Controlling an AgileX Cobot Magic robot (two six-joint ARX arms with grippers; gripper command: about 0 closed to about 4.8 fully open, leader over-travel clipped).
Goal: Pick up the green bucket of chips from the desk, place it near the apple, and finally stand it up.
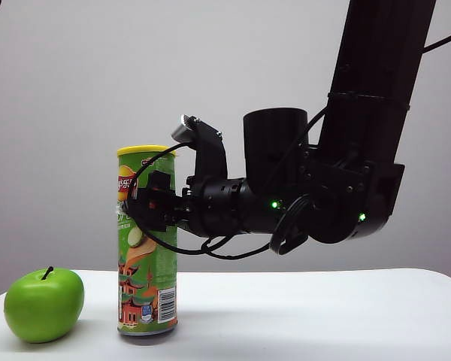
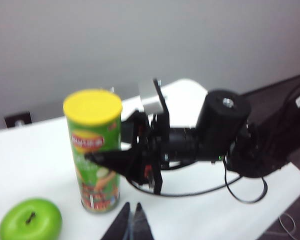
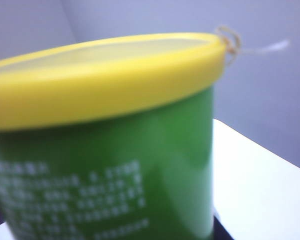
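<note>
The green bucket of chips (image 1: 146, 278) stands upright on the white desk (image 1: 323, 316), yellow lid on top, just right of the apple (image 1: 43, 304) with a small gap between them. My right gripper (image 1: 139, 209) reaches in level from the right and is shut on the can's upper half. The right wrist view is filled by the can (image 3: 115, 165), with one dark finger (image 3: 219, 233) at its side. The left wrist view looks down on the can (image 2: 92, 145), the apple (image 2: 30, 220) and the right gripper (image 2: 110, 160). My left gripper (image 2: 131, 207) hovers above the desk, shut and empty.
The right arm's black body and cables (image 1: 301, 203) hang over the desk to the right of the can. A grey wall stands behind. The desk's right edge (image 2: 295, 180) drops off to a dark floor in the left wrist view.
</note>
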